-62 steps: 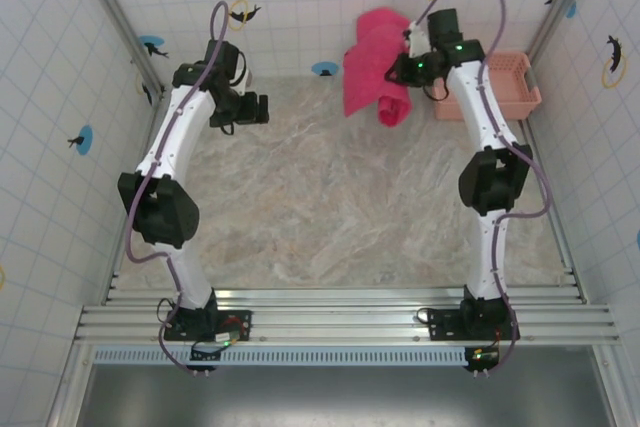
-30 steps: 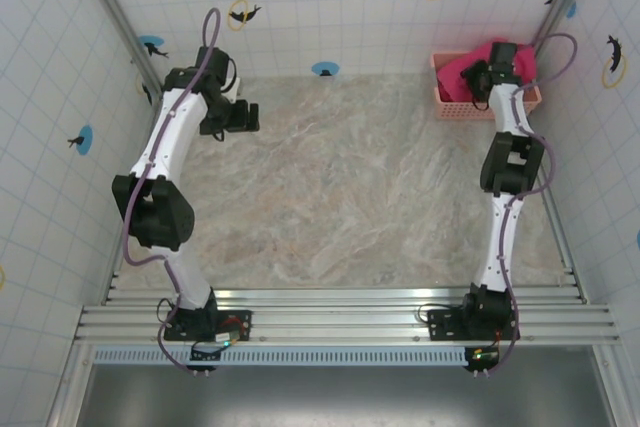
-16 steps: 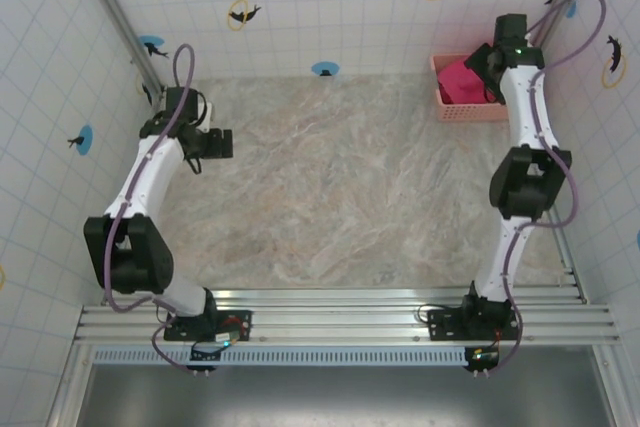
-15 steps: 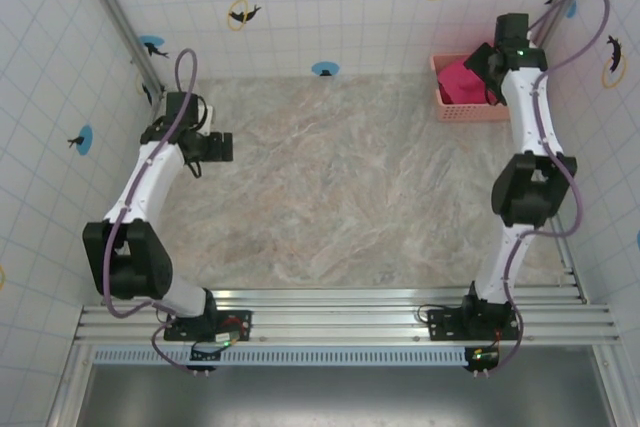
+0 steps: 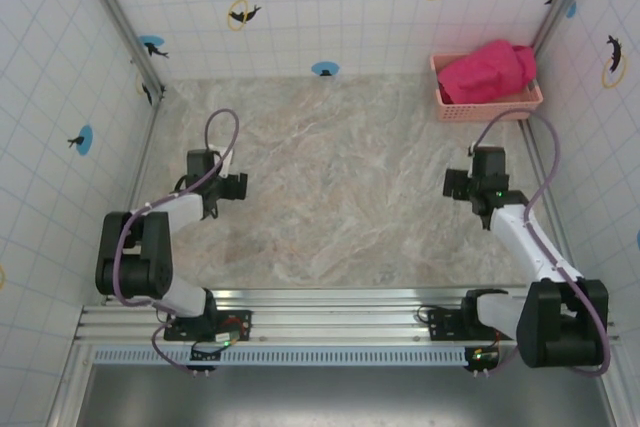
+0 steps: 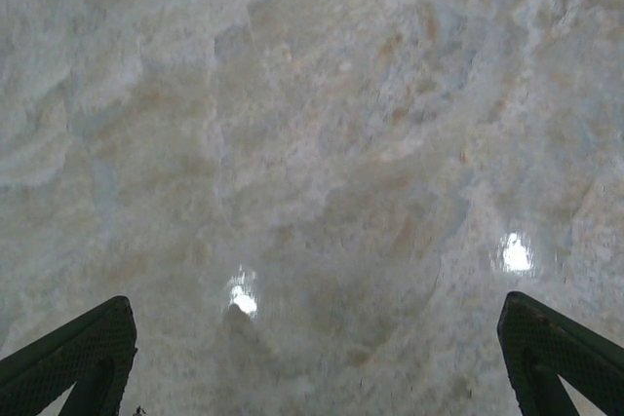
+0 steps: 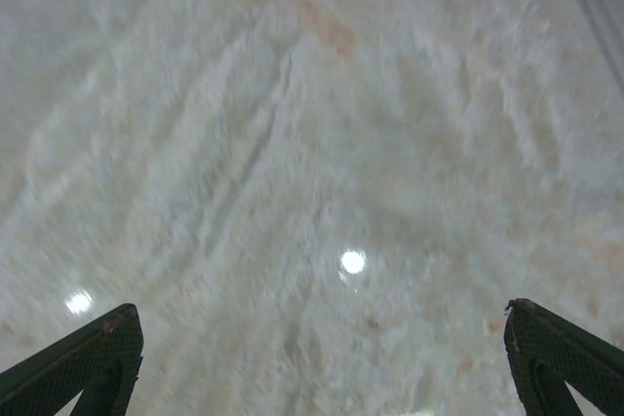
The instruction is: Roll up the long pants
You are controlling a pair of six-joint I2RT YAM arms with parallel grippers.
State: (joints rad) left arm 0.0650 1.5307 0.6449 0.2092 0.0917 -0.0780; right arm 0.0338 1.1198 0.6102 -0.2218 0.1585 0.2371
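The long pants (image 5: 487, 69) lie as a bright pink-red bundle in the salmon-pink basket (image 5: 488, 107) at the far right corner, bulging above its rim. My right gripper (image 5: 457, 185) hovers over bare marble well in front of the basket, apart from the pants. It is open, and in the right wrist view the right gripper (image 7: 322, 377) has its dark fingertips (image 7: 78, 362) spread wide with nothing between them. My left gripper (image 5: 234, 187) sits low over the left side of the table. The left gripper (image 6: 317, 377) is open and holds nothing.
A marble-patterned tabletop (image 5: 340, 177) runs between tiled walls with dolphin stickers. Metal posts (image 5: 120, 17) stand in both far corners. Both arms are folded back toward their bases on the rail (image 5: 340, 322) at the near edge.
The right arm has drawn back from the basket toward the near side, its gripper opening, with the pants left in the basket. The left arm has folded back toward its base.
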